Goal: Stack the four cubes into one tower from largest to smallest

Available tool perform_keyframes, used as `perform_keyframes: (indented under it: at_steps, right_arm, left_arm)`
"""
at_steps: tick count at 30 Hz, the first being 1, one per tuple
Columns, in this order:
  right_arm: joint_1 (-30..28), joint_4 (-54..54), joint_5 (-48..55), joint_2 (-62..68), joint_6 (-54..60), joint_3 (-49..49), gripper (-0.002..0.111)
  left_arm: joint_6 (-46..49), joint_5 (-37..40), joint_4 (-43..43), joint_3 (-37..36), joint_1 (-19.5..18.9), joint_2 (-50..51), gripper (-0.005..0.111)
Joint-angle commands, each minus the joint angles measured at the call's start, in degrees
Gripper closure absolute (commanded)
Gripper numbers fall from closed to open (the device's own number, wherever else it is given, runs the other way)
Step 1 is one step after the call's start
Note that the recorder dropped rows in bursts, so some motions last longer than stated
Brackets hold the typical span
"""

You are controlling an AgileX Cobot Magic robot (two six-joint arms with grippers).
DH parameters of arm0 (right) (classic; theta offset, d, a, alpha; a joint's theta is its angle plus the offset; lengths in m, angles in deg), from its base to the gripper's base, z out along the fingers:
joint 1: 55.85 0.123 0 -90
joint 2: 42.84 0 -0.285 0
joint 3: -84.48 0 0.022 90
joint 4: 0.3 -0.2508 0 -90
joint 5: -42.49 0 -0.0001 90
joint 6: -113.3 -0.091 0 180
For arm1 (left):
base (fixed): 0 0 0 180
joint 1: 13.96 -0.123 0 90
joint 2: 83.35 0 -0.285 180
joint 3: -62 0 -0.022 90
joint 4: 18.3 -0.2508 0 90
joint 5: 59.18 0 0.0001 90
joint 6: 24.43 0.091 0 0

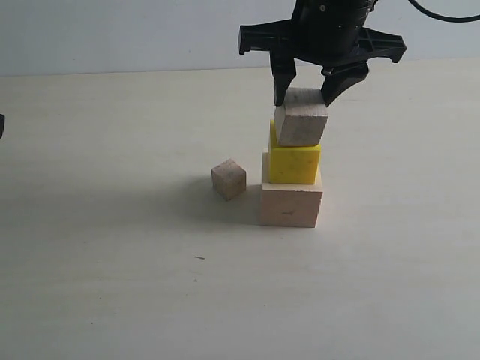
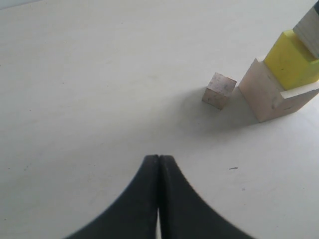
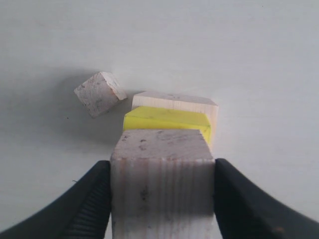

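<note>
Between the fingers of the right gripper (image 1: 304, 98), pinched on 2 sides, sits the smaller tan cube (image 1: 300, 120), slightly askew on the yellow cube (image 1: 294, 163). Directly below that is the large pale cube (image 1: 290, 204). The smallest cube (image 1: 229, 179) lies below the gripper toward the left arm's side, on the pale matte table (image 1: 112, 285). The left gripper (image 2: 158, 164) is pressed together and holds nothing. A plain light wall (image 1: 112, 34) stands behind.

one pale cube (image 1: 290, 204), one yellow (image 1: 294, 163), two tan (image 1: 301, 116) (image 1: 229, 179).
</note>
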Motion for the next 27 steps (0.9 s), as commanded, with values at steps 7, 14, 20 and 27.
perform_keyframes:
  at_steps: [7, 14, 20, 27]
  right_arm:
    - [0.0, 0.3, -0.4, -0.2, -0.9, 0.2, 0.064]
    - [0.0, 0.3, -0.4, -0.2, -0.9, 0.2, 0.053]
    - [0.0, 0.1, -0.4, -0.2, -0.9, 0.2, 0.044]
    - [0.0, -3.1, -0.4, -0.2, -1.0, 0.2, 0.042]
  left_arm:
    - [0.2, 0.0, 0.0, -0.1, 0.4, -0.3, 0.107]
    - [0.2, 0.0, 0.0, -0.1, 0.4, -0.3, 0.107]
    - [0.2, 0.1, 0.0, -0.1, 0.4, -0.3, 0.107]
    - [0.2, 0.1, 0.0, -0.1, 0.4, -0.3, 0.107]
